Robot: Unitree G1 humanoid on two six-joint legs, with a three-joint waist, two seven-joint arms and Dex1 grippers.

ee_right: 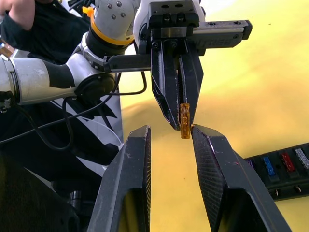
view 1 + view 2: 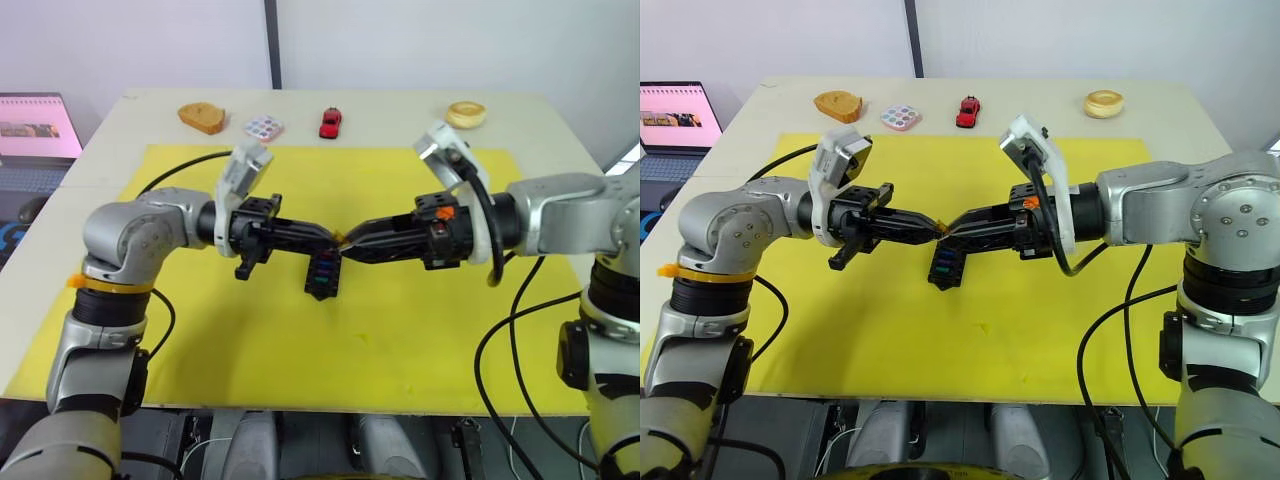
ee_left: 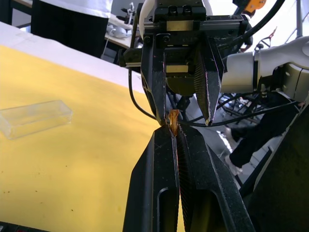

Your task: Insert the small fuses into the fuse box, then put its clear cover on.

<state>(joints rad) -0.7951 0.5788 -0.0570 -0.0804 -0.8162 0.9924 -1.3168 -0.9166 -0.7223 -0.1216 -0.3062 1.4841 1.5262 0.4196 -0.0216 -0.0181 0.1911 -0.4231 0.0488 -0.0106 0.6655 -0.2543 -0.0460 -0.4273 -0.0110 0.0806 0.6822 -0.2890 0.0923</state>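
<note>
Above the fuse box [image 2: 322,274], which lies on the yellow mat [image 2: 400,340] covering the table [image 2: 400,110], the two claws meet tip to tip. The left claw [image 1: 179,123] is pinched narrow on the amber fuse [image 1: 185,121], holding it upright by one end so that most of the chip sticks out past its fingertips. The right claw [image 1: 170,137] stands partly open, its two black fingers either side of that fuse: one finger's tip is right at the chip's free end, the other well clear of it. In the left wrist view the same meeting shows from the other side, the amber chip [image 3: 173,121] nipped at the shut tips of the left claw and the right claw's spread fingers beyond it. The fuse box sits just below the meeting point, with coloured fuses already in its slots; blue, red and pale ones can be made out in the right wrist view [image 1: 282,164]. The clear cover [image 3: 34,118] lies flat on the mat, apart from the fuse box. Along the table's far edge, beyond the fuse box, rest a brown bread-like piece [image 2: 202,117], a dotted white tile [image 2: 263,127], a red toy car [image 2: 330,122] and a pale round bun [image 2: 466,113].
</note>
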